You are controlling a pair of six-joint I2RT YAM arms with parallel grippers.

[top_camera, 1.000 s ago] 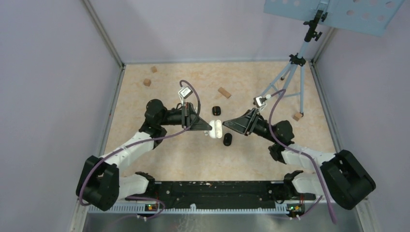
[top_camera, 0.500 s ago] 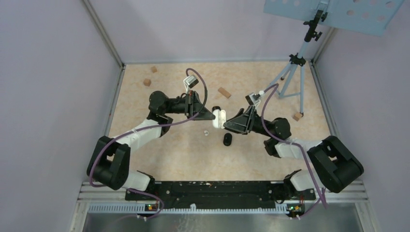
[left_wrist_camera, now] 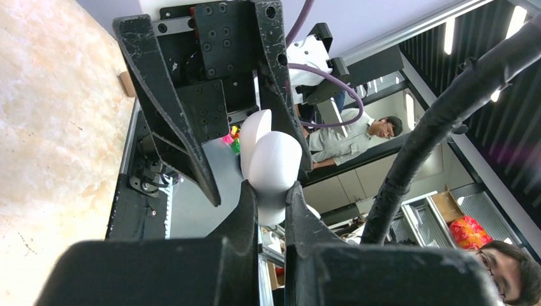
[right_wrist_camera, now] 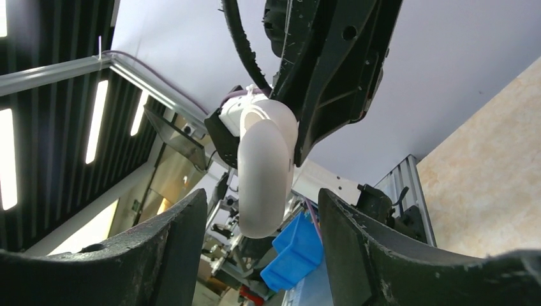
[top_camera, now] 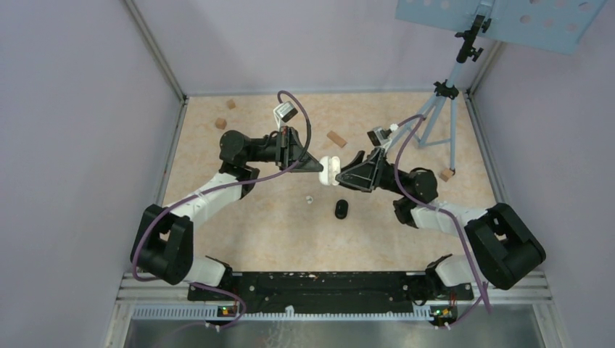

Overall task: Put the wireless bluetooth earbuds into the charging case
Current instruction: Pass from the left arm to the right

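**Two arms are meeting at a white charging case lifted above the table**

The left end effector (top_camera: 318,166) is gripping the white charging case (top_camera: 332,168), its fingers closed tight on one end so the case is hanging in the air at mid-table (top_camera: 254,225). In the left wrist view the case is showing two rounded halves parted like a clamshell, so its lid appears to be standing open, probably to give access to the sockets.

The right end effector (top_camera: 342,174) is facing it from the other side. Its fingers are spread wide and sitting on either side of the case, with a gap showing on both sides, so it is gripping nothing. It seems to be lining up to steady the case or take it over.

A tiny white piece, likely an earbud (top_camera: 308,199), is lying on the table just below the arms, outside the case. A black case (top_camera: 341,209) is lying near it. Whether any bud is seated inside the white case cannot be told.
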